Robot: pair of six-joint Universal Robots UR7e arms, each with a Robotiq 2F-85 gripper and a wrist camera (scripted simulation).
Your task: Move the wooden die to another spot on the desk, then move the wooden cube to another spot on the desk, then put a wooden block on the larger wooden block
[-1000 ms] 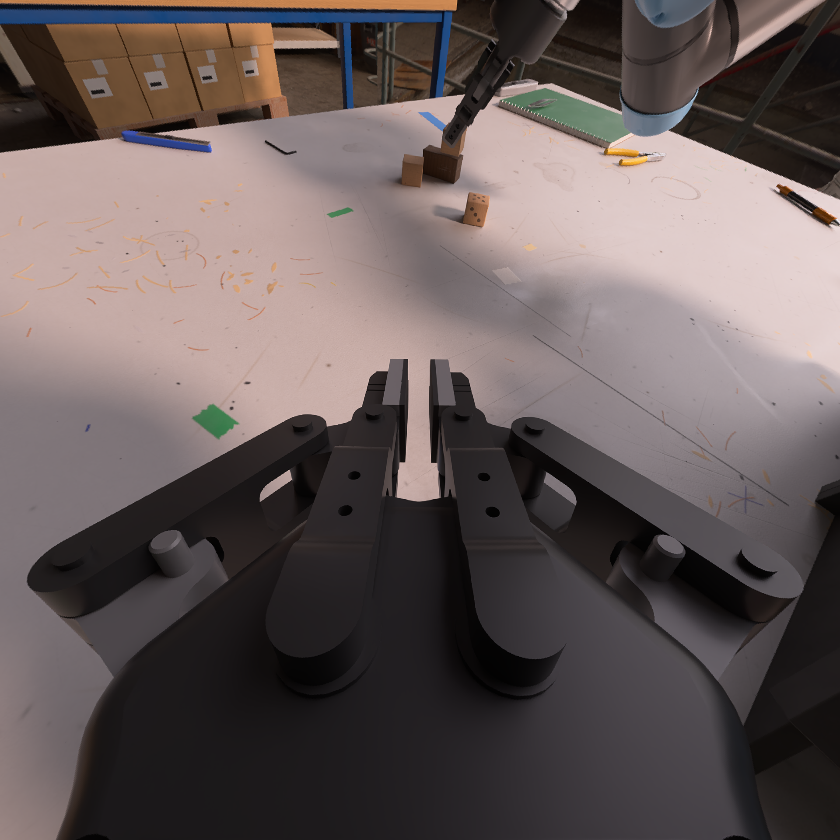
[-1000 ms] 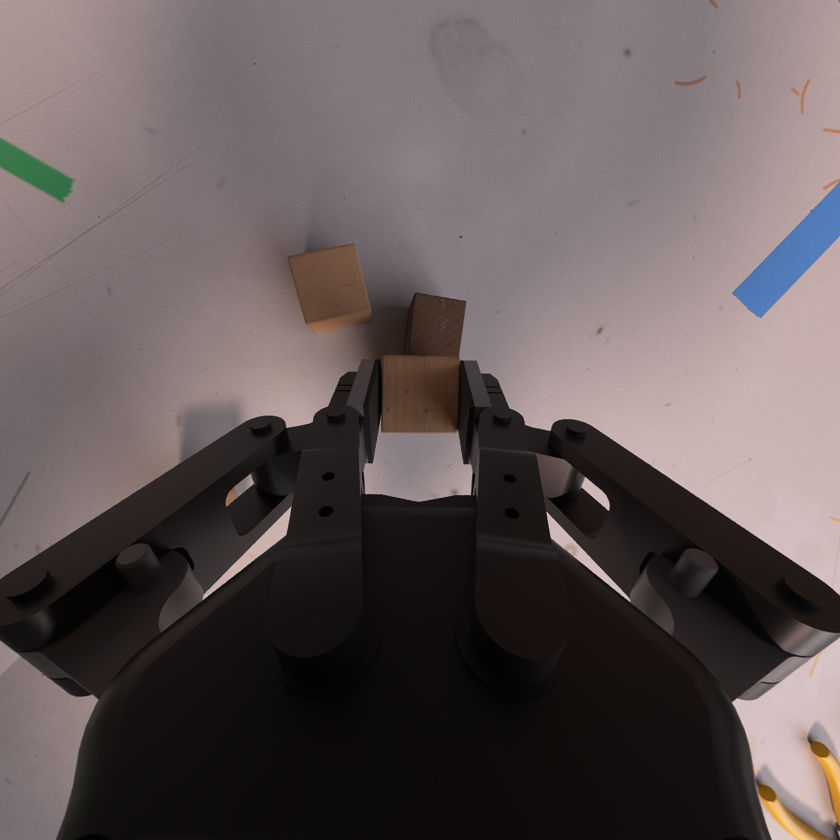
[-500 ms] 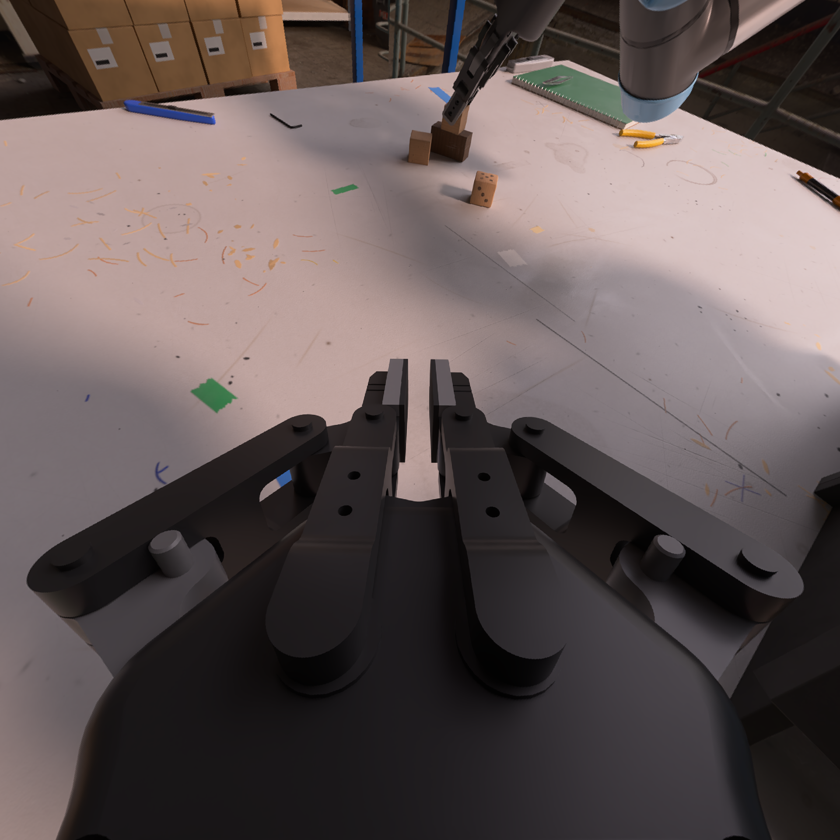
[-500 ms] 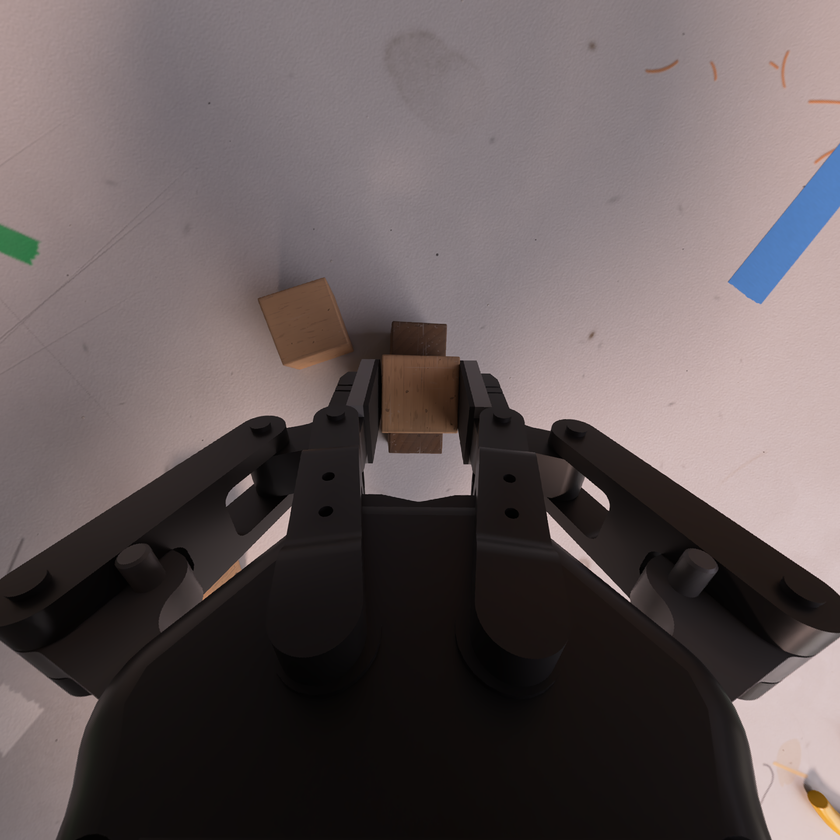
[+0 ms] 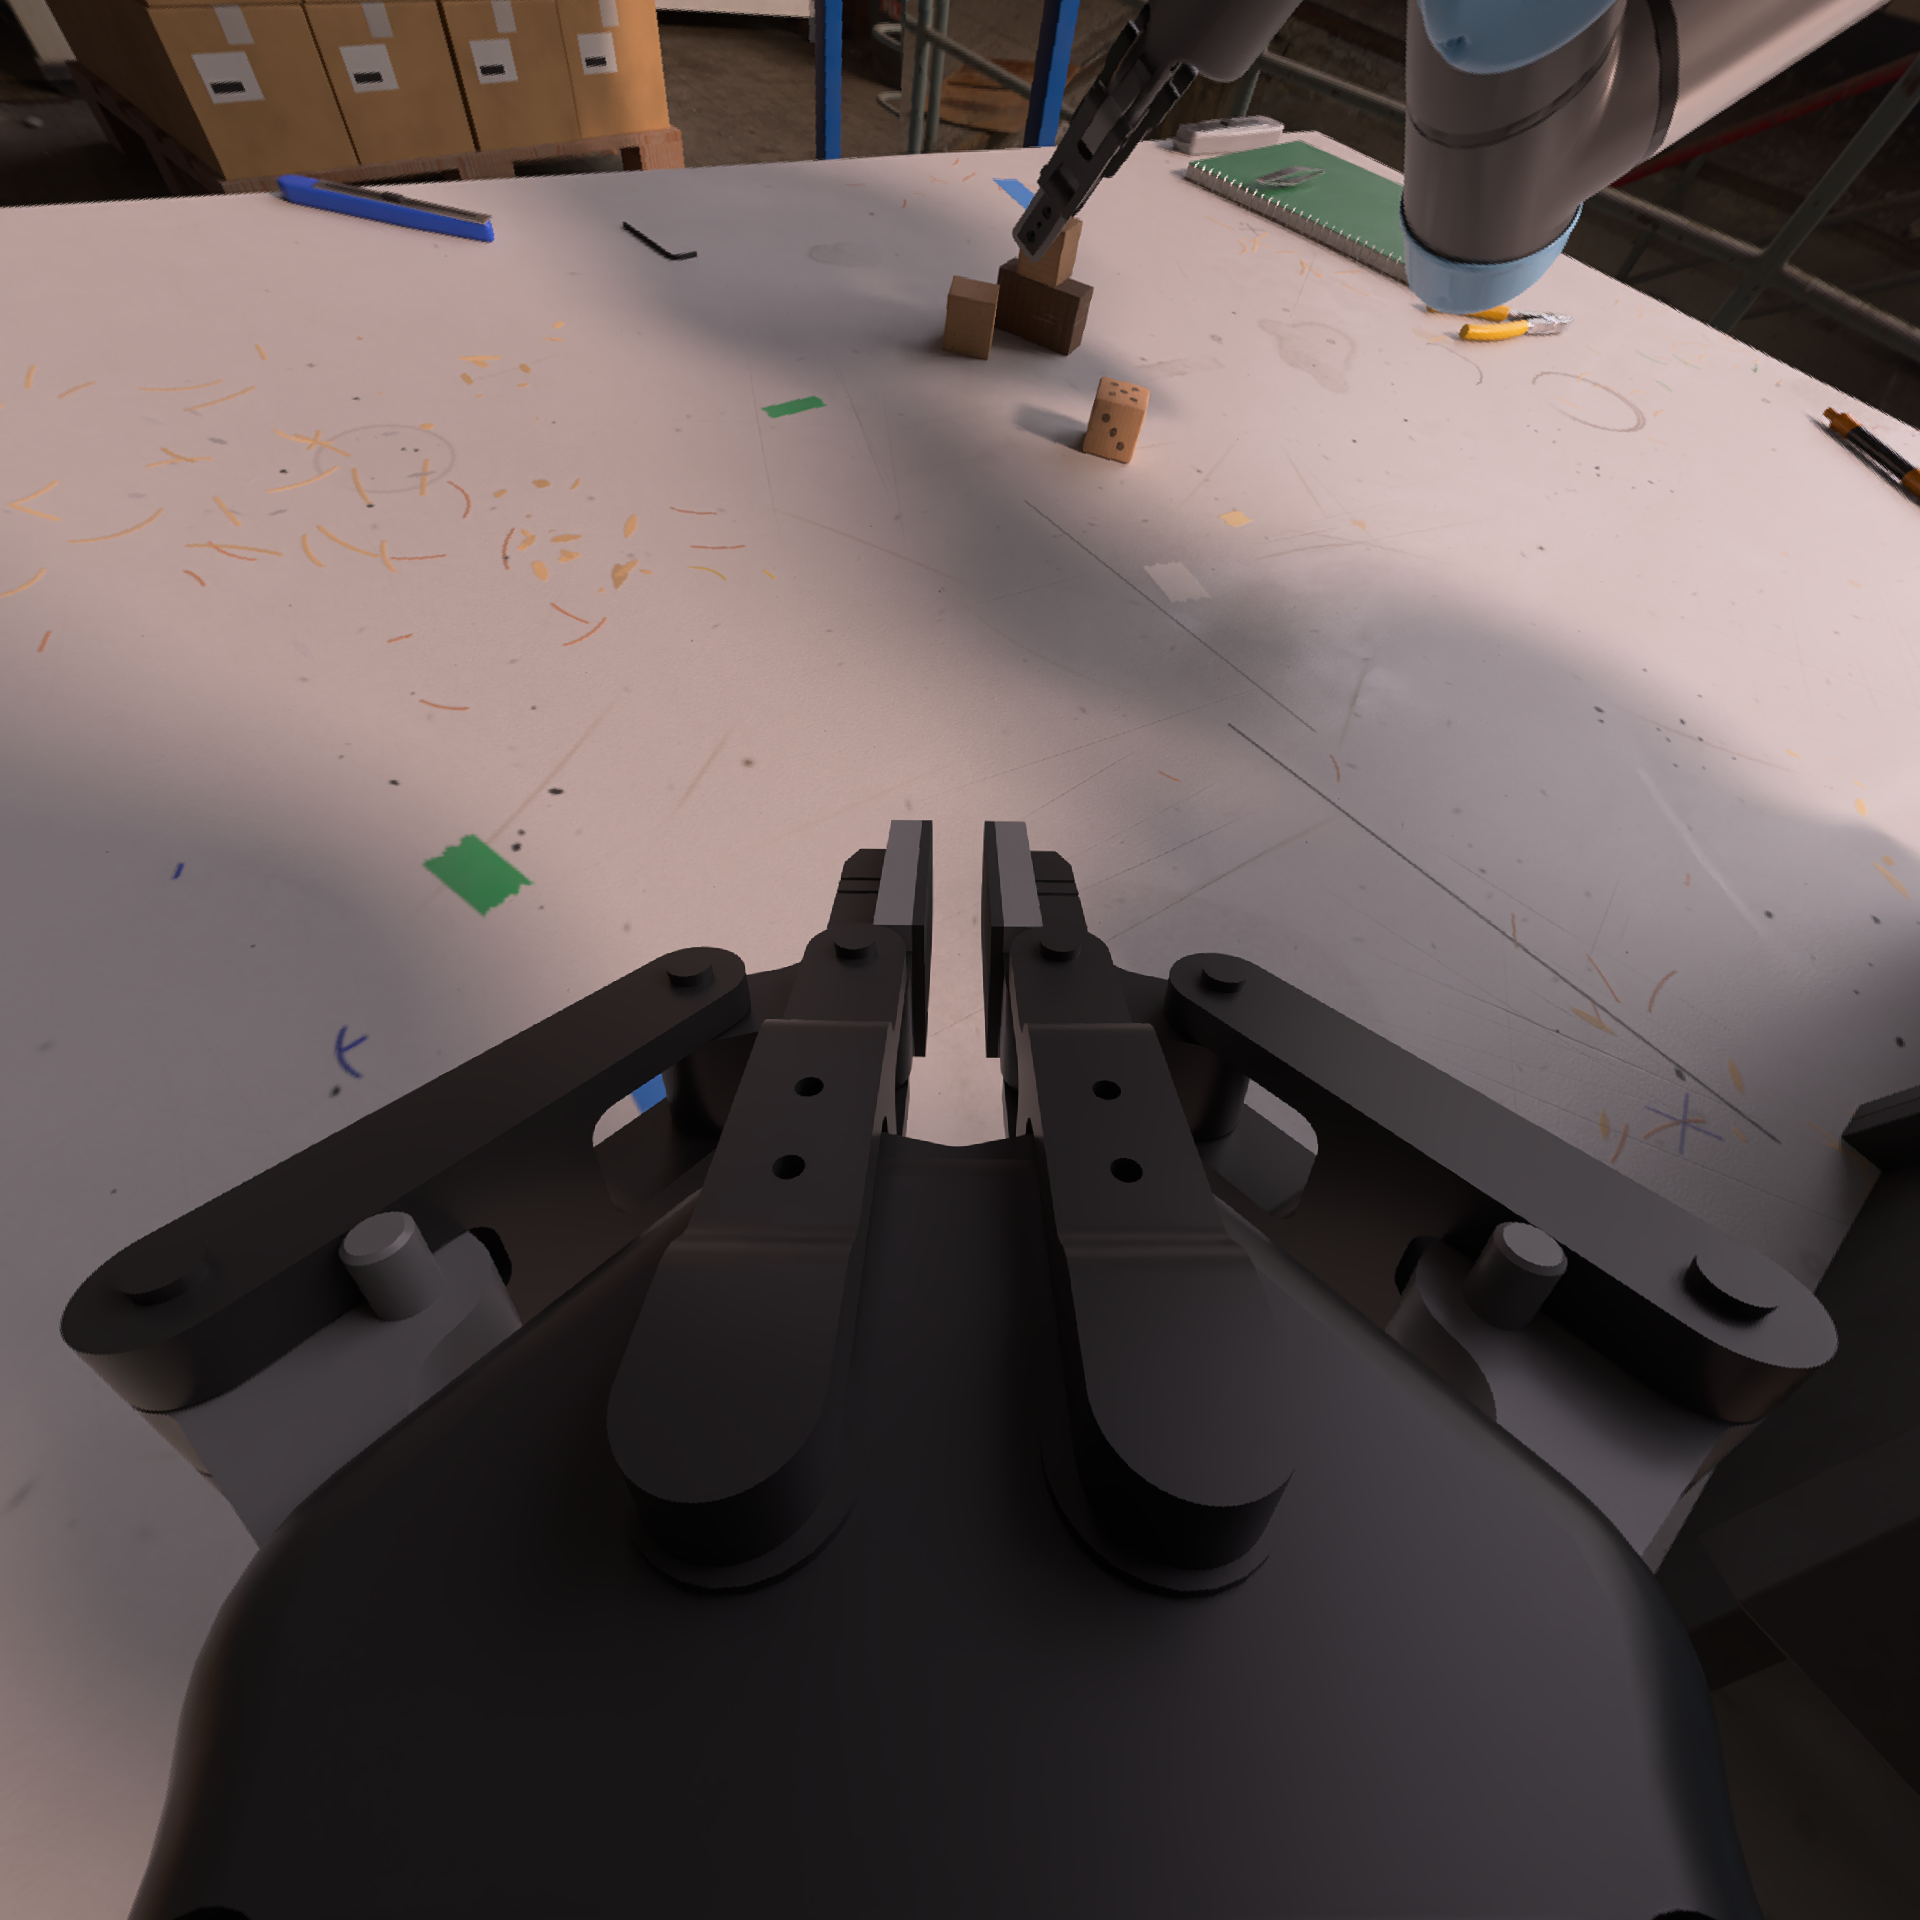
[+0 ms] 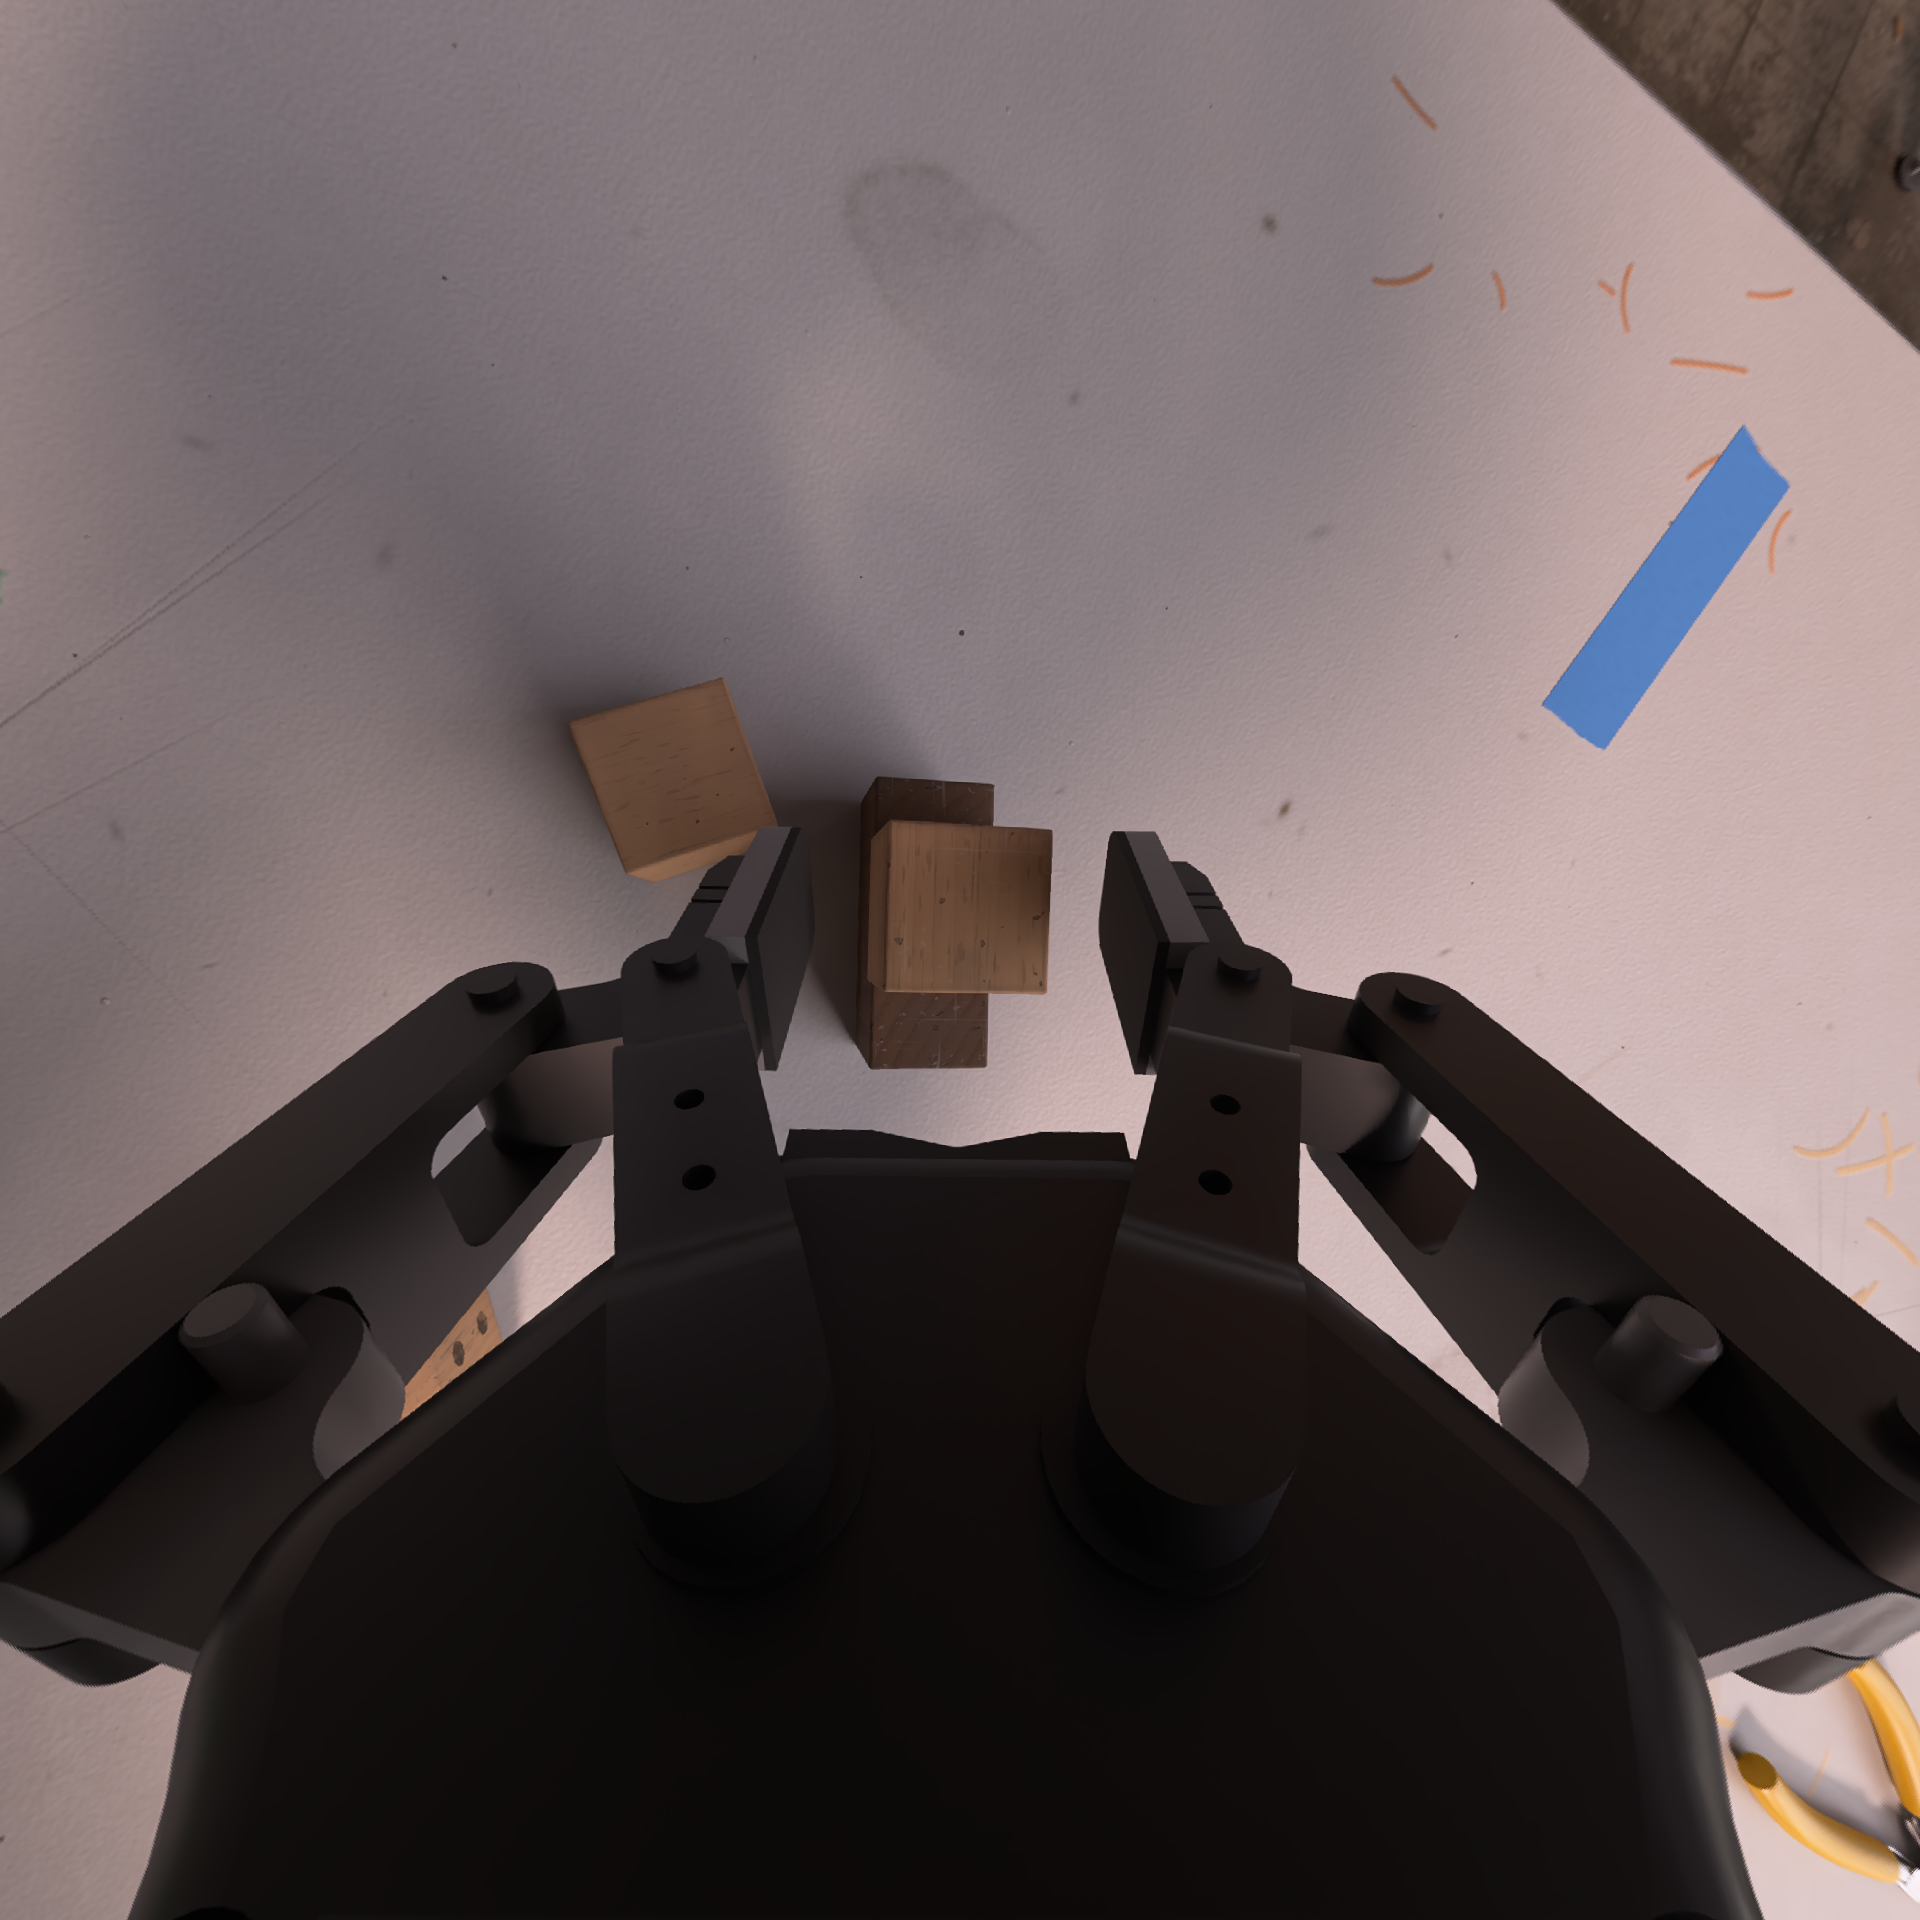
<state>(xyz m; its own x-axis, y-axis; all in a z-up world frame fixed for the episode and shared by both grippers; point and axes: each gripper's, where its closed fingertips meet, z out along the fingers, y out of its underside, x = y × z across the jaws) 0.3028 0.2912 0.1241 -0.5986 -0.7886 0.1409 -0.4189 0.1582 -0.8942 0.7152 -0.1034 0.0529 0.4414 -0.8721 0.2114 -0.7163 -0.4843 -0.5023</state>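
Note:
In the right wrist view my right gripper [image 6: 954, 935] is open, its jaws apart on either side of a light wooden block [image 6: 958, 906]. That block rests on the larger dark wooden block [image 6: 923, 1029]. A second light wooden cube [image 6: 670, 774] lies just left of them on the desk. In the left wrist view the same stack [image 5: 1047, 286] stands at the far side, with the cube [image 5: 969, 317] beside it and the wooden die [image 5: 1115, 419] nearer. My left gripper [image 5: 957, 868] hovers empty over the near desk, its jaws nearly together.
A green notebook [image 5: 1299, 197], yellow pliers [image 5: 1496, 327] and a pen [image 5: 1870, 457] lie at the far right. A blue knife [image 5: 384, 205] and a black hex key [image 5: 658, 241] lie at the far left. Cardboard boxes [image 5: 416, 73] stand beyond the desk. Blue tape [image 6: 1662, 592] lies right of the stack.
My right gripper moved the light block over the dark block, set it on top and opened. The left gripper drew back a little and stayed as it was.

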